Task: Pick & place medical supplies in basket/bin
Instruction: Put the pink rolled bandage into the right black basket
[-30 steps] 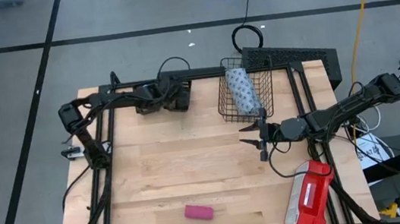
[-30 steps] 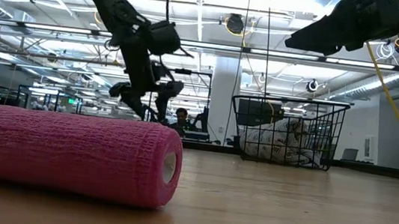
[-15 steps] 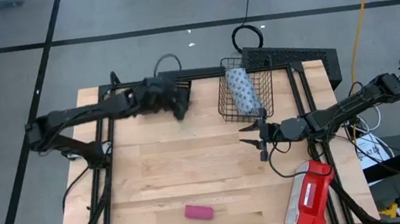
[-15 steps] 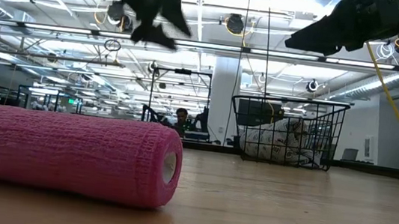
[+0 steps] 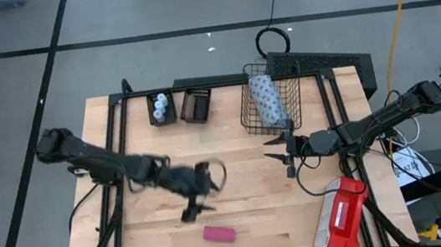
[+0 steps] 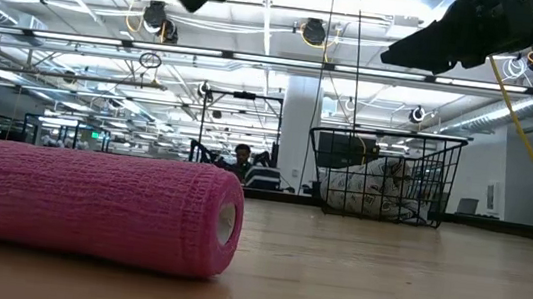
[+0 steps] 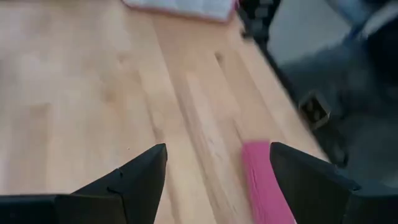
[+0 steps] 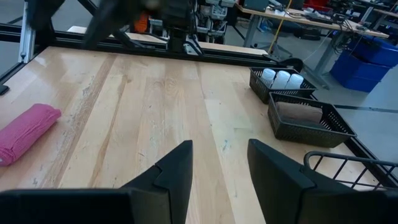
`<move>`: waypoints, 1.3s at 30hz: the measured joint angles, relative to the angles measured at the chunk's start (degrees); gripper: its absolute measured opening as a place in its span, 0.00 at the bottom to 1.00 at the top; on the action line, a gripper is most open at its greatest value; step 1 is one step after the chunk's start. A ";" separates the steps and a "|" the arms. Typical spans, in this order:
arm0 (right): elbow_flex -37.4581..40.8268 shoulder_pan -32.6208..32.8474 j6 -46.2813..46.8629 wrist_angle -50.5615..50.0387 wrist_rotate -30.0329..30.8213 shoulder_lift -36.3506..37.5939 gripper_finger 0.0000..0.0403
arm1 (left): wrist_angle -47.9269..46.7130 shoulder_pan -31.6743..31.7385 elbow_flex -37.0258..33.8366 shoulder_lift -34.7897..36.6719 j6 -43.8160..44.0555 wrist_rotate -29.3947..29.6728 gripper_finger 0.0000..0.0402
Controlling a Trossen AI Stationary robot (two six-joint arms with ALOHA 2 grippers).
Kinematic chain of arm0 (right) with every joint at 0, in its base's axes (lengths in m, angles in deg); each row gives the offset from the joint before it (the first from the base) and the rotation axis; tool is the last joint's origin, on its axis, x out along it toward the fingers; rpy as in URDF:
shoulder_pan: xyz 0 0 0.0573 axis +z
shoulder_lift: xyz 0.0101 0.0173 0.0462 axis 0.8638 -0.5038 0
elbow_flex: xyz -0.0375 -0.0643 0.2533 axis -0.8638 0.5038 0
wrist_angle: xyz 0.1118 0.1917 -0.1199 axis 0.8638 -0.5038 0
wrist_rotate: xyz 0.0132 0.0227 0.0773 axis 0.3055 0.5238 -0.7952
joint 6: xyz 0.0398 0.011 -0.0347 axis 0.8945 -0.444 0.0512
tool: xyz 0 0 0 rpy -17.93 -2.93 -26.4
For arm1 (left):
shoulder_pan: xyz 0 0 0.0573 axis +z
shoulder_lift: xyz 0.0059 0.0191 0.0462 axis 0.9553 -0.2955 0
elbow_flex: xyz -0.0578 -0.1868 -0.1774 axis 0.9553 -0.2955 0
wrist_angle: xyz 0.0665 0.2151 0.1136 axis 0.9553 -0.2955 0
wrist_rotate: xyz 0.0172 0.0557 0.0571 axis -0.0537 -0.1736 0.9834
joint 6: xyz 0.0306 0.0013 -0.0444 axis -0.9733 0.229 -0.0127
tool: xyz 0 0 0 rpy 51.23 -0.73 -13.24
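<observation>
A pink roll (image 5: pixel 219 234) lies on its side near the table's near edge; it fills the low view (image 6: pixel 89 205) and also shows in the left wrist view (image 7: pixel 261 180) and the right wrist view (image 8: pixel 28 130). My left gripper (image 5: pixel 191 211) hovers open just to the far-left of it, with its fingers spread wide (image 7: pixel 217 180). The black wire basket (image 5: pixel 271 100) holds the dotted blue-grey pack (image 5: pixel 265 99). One small black tray (image 5: pixel 161 108) holds white vials, and the other (image 5: pixel 195 105) holds a brown block. My right gripper (image 5: pixel 279 150) waits open near the basket.
A red-and-white case (image 5: pixel 342 218) lies at the near right corner, by the right rail. Black frame rails (image 5: pixel 119 153) run along the table's left, right and far sides. Bare wood spreads across the table's middle (image 5: pixel 236 181).
My left arm has swung away from the small trays at the far edge, across the table toward the near edge, and now hangs over the wood beside the pink roll. In the low view it has risen out of the picture's middle. The roll, the basket and my right arm have kept still.
</observation>
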 joint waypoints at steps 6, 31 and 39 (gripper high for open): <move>0.00 0.00 0.00 0.00 0.00 0.00 0.36 | 0.56 -6.08 -0.02 -8.83 0.59 4.82 0.73; 0.00 0.15 1.64 -1.01 -0.11 -0.02 0.36 | 5.61 -11.82 0.06 -27.37 22.79 23.46 0.73; 0.00 0.15 1.99 -1.09 -0.13 -0.02 0.36 | 10.13 -5.32 -0.09 -27.59 18.07 30.82 0.73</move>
